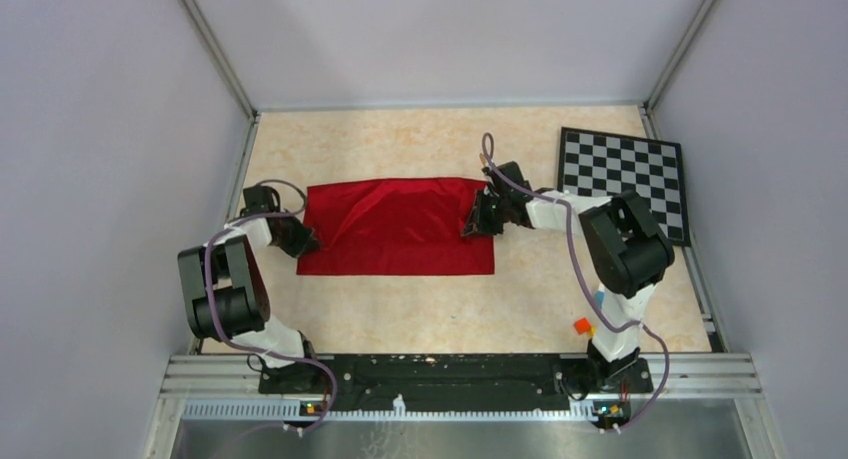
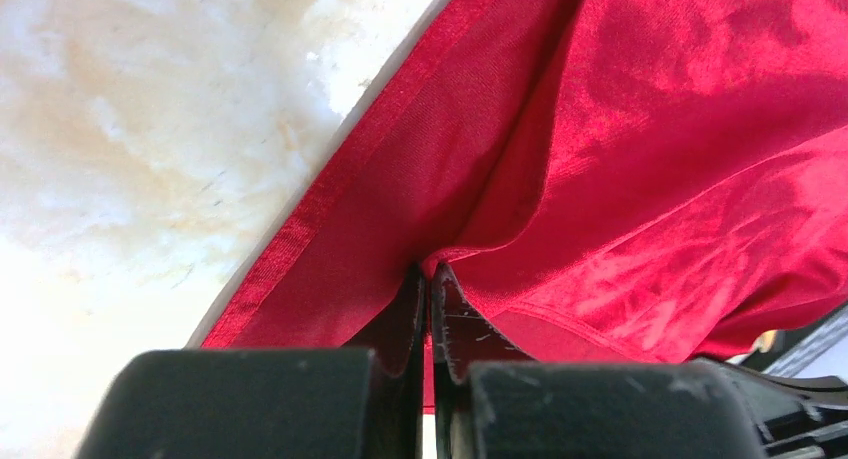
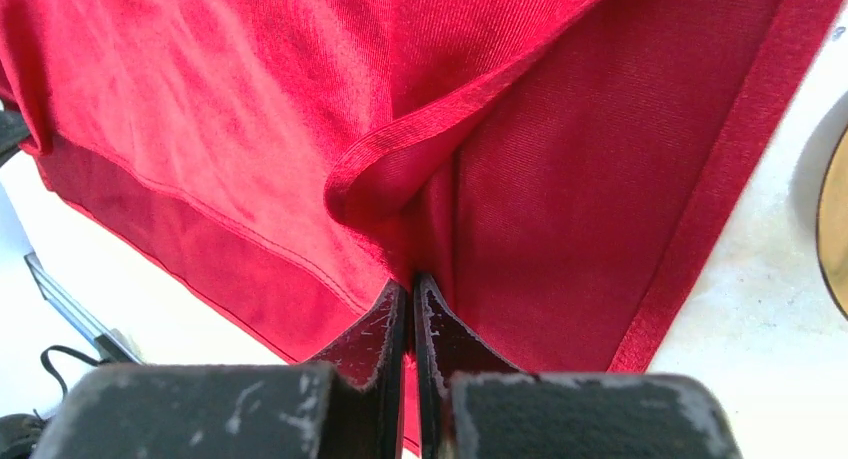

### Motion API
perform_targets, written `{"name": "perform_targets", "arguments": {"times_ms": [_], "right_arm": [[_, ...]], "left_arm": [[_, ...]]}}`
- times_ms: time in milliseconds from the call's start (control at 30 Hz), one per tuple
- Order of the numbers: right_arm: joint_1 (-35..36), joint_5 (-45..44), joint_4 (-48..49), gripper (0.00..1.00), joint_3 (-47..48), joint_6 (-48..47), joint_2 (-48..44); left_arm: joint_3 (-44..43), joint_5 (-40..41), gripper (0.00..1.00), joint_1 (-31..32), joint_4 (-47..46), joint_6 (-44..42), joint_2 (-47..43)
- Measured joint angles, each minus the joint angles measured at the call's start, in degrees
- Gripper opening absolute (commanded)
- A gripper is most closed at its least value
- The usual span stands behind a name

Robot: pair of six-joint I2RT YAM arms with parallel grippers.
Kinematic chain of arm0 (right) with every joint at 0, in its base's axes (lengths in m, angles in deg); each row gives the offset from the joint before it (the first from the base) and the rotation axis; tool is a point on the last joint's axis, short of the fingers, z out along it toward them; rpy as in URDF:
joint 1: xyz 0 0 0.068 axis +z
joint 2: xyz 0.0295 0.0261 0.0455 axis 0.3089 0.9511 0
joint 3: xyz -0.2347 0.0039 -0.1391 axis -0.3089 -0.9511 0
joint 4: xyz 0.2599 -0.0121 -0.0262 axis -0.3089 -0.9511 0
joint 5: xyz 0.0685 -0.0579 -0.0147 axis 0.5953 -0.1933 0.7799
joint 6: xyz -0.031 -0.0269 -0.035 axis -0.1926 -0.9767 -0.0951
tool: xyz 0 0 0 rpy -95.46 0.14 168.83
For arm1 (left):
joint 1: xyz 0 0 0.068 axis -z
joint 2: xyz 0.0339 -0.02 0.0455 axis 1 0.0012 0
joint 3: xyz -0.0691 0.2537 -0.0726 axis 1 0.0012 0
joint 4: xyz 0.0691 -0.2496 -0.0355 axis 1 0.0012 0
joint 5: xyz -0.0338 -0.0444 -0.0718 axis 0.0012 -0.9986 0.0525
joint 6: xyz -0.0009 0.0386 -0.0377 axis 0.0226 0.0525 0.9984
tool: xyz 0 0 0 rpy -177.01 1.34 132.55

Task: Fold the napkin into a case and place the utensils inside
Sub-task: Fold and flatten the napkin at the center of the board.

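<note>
The left gripper [image 2: 428,274] and right gripper [image 3: 412,279] each have their jaws pressed together, pinching a raised layer at opposite short edges of the napkin [image 1: 400,229], probably so the fold travels evenly. The napkin lies left of the checkered board [image 1: 625,174].

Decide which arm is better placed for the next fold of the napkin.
Neither, probably: the left jaws and the right jaws are each shut on an opposite end of the napkin, so both should carry the fold together.
</note>
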Motion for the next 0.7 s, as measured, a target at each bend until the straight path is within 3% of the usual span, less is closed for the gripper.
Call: {"name": "perform_targets", "arguments": {"times_ms": [333, 700], "right_arm": [[0.11, -2.80, -11.50, 0.00, 6.10, -4.07, -8.68], [0.13, -1.07, -13.44, 0.00, 1.05, -4.44, -14.38]], "left_arm": [[-2.14, 3.65, 0.00, -0.13, 7.93, -8.59, -10.08], [-1.44, 7.69, 0.00, -0.13, 10.27, -11.02, -12.07]]}}
